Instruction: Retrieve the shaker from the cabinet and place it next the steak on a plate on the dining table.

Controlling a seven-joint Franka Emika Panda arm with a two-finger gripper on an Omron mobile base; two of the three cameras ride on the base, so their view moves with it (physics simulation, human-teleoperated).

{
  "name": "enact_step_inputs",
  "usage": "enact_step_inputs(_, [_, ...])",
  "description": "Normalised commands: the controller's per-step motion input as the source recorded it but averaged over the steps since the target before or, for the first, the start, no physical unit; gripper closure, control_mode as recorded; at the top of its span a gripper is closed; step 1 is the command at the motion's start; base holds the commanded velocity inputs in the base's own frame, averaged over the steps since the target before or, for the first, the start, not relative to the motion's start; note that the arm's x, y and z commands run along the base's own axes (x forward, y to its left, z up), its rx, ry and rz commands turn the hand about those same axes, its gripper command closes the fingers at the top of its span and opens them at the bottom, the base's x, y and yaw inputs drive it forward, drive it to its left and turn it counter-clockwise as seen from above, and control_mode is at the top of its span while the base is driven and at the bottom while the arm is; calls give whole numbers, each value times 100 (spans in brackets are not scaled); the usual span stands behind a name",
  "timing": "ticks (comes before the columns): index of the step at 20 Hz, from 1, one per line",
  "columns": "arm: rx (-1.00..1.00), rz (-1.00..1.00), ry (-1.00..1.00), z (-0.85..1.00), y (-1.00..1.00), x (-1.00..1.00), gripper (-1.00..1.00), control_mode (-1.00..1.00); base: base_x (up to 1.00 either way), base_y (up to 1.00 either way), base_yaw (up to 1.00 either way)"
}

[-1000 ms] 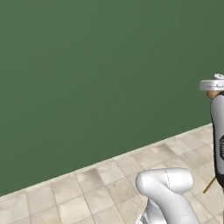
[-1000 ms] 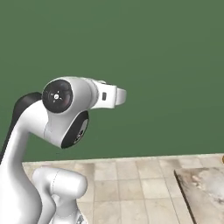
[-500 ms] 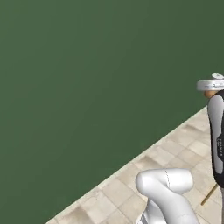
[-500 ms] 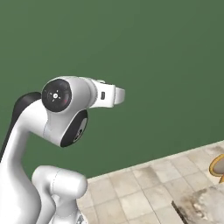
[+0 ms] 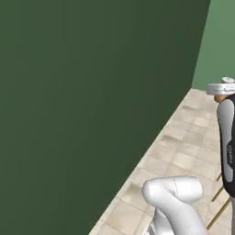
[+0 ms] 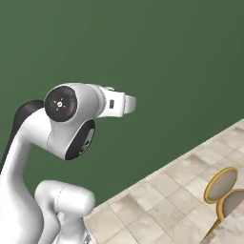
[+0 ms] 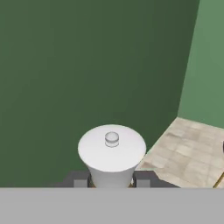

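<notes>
In the hand view the shaker stands right in front of the camera, its flat white cap with a small knob on top. My gripper is shut on its body, one dark fingertip on each side. In the left base view the shaker's white cap shows at the right edge, with a bit of orange-brown body under it, above a dark arm link. The cabinet, steak and plate are out of view. A mottled corner of the dining table shows at the lower right of the right base view.
A dark green wall spans the views and meets a lighter green wall at a corner. Beige floor tiles run along its foot. A gold chair with a round back and a round seat stands at the right; gold chair legs show beside the arm.
The whole picture has swung: the camera moved with the base. The wall corner and the chair have come into view. The shaker stays in the shut gripper.
</notes>
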Motion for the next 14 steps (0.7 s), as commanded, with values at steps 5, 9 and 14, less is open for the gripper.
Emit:
enact_step_inputs(5, [0, 0, 0, 0, 0, 0, 100, 100, 100, -2, -52])
enact_step_inputs(9, [0, 0, 0, 0, 0, 0, 100, 100, 100, -2, -53])
enact_step_inputs(14, [0, 0, 0, 0, 0, 0, 100, 100, 100, -1, -53])
